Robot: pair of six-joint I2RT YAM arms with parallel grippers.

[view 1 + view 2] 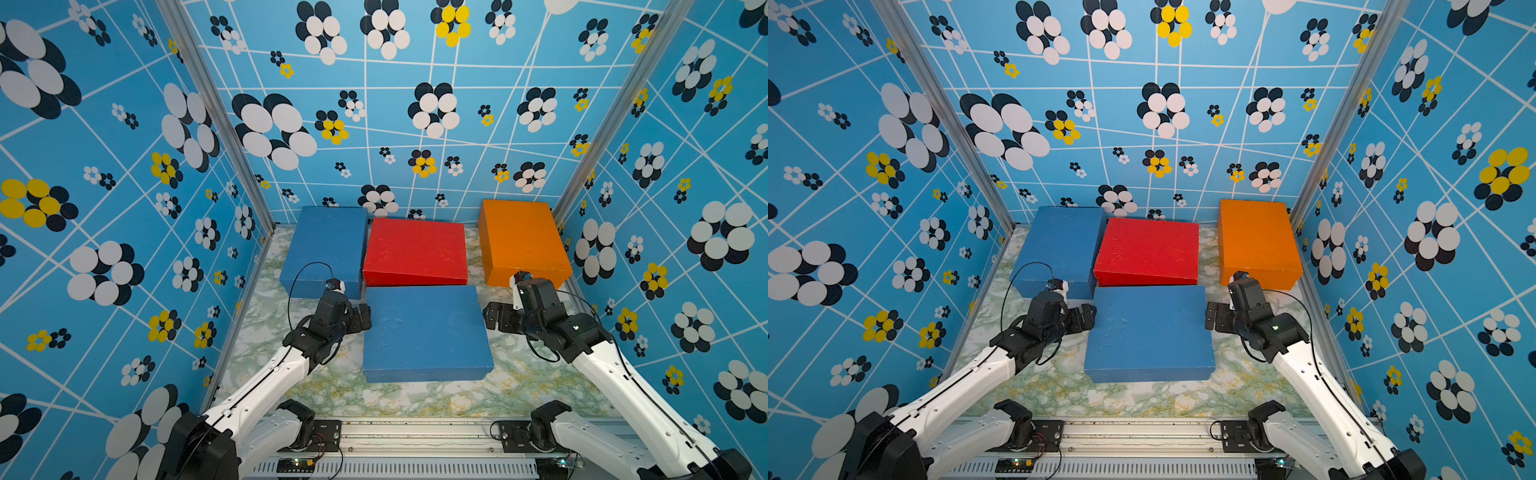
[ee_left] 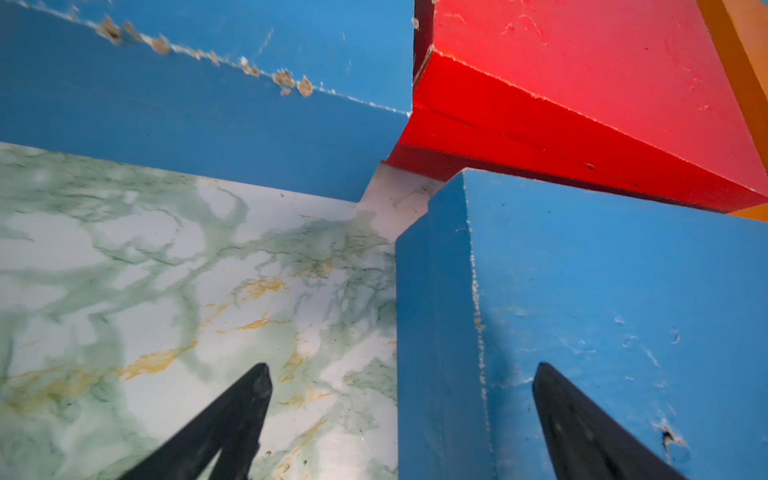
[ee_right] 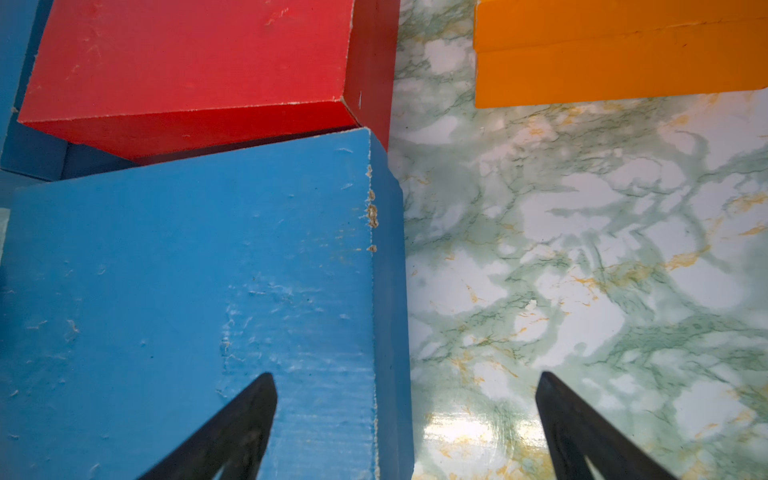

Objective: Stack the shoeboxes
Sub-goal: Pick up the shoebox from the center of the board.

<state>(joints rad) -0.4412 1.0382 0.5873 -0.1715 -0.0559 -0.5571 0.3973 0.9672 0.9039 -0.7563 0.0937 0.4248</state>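
Left gripper (image 2: 401, 370) and right gripper (image 3: 407, 376), both spread wide and empty, straddle opposite side edges of near blue shoebox (image 1: 426, 332); red shoebox (image 1: 415, 249) tilted behind.

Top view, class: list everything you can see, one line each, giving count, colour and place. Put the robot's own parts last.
blue shoeboxes: two, blue; near blue shoebox centre front, far blue shoebox back left.
red shoebox: one, red; back centre, tilted.
orange shoebox: one, orange; back right, apart from the rest.
table: one, white-green marble; under everything.
walls: three, blue with flower dots; around the table.
rail: one, silver; front edge.
left claw: one, black, open; at the near blue shoebox's left edge.
right claw: one, black, open; at its right edge.
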